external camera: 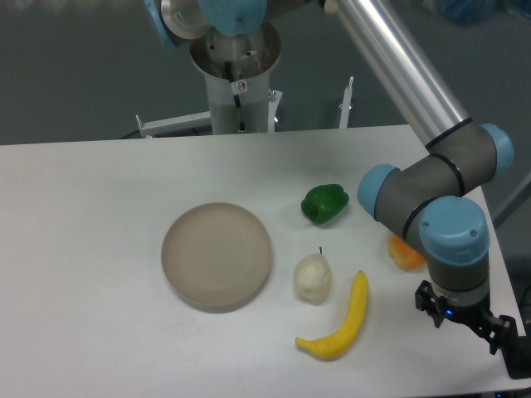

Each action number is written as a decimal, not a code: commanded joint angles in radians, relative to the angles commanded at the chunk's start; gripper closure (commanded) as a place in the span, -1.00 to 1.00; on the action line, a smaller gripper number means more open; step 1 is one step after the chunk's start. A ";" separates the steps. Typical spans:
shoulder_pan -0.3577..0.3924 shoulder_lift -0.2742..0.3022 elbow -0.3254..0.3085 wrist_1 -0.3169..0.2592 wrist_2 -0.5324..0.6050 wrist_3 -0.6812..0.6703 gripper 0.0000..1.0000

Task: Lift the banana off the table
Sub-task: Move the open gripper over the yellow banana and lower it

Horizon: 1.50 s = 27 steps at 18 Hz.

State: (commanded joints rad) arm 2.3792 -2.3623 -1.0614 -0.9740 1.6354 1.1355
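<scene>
The bright yellow curved banana [342, 322] lies on the white table [91, 249], front right of centre, its thick end toward the front edge. The arm's wrist hangs to the banana's right, clear of it. My black gripper [513, 350] shows at the frame's lower right corner. Its fingers are spread apart, so they are open. Nothing is seen held.
A pale cream pear [313, 278] stands just left of the banana's upper end. A green pepper [323, 204] lies behind it. An orange fruit [404, 255] is partly hidden by the arm. A round beige-grey plate [217, 255] sits at centre-left. The robot base stands behind the table.
</scene>
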 joint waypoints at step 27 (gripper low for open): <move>-0.086 0.048 -0.279 0.024 -0.095 -0.204 -1.00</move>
State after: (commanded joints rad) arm 2.2933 -2.3147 -1.3407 -0.9495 1.5401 0.9311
